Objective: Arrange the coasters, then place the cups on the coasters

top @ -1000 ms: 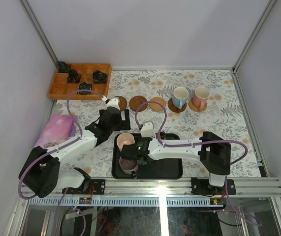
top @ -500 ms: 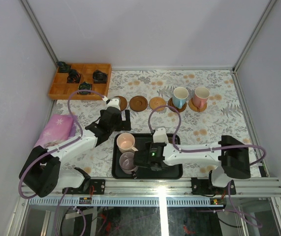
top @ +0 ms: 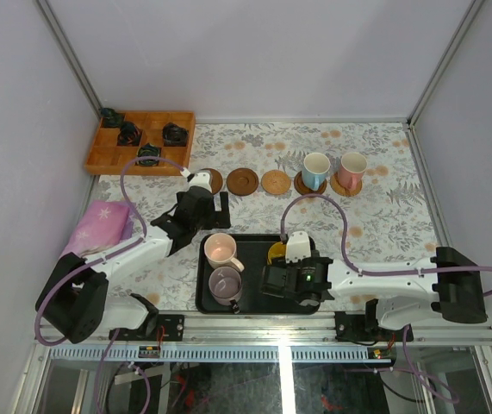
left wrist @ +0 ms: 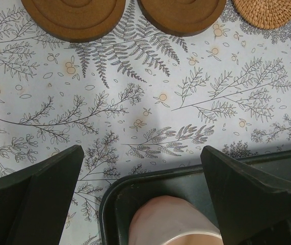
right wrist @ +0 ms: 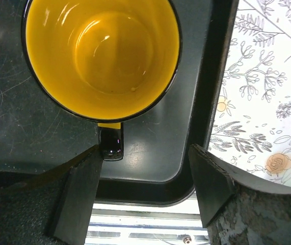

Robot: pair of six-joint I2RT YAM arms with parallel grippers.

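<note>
— In the way of the right claw (right wrist: 145, 150)?
— Only the yellow cup (right wrist: 102, 56), upright just ahead of the fingers, with its handle (right wrist: 110, 140) turned back toward them and just beside the inner face of one finger. Cannot tell whether touching. Partly open, jaws apart, gripping nothing.

— And around the left claw (left wrist: 141, 150)?
— Spread wide and empty, over the cloth at a corner of the tray. Pale pink cup (left wrist: 173, 224) low between the fingers. Ahead, well apart from the fingertips, two brown coasters (left wrist: 74, 18) and a woven coaster (left wrist: 267, 10), all bare.

— Containers?
— Black tray (top: 254, 246) under the right claw, holding the yellow cup, the pale pink cup and a mauve cup (top: 225, 283). Wooden box (top: 142, 129) far beyond the left claw and to its left, split into compartments, with small black pieces (top: 174, 134) inside.

— Other cups?
— Well beyond the right claw: blue cup (top: 316, 168) on a dark coaster (top: 301, 186), pink cup (top: 352, 168) on a light coaster (top: 339, 185), closing the row on the right.

— Surface and room?
— Flower-print tablecloth (top: 383, 216). Folded pink cloth (top: 99, 226) left of the left claw. Pale walls on three sides, metal rail (top: 435, 323) along the near edge.
</note>
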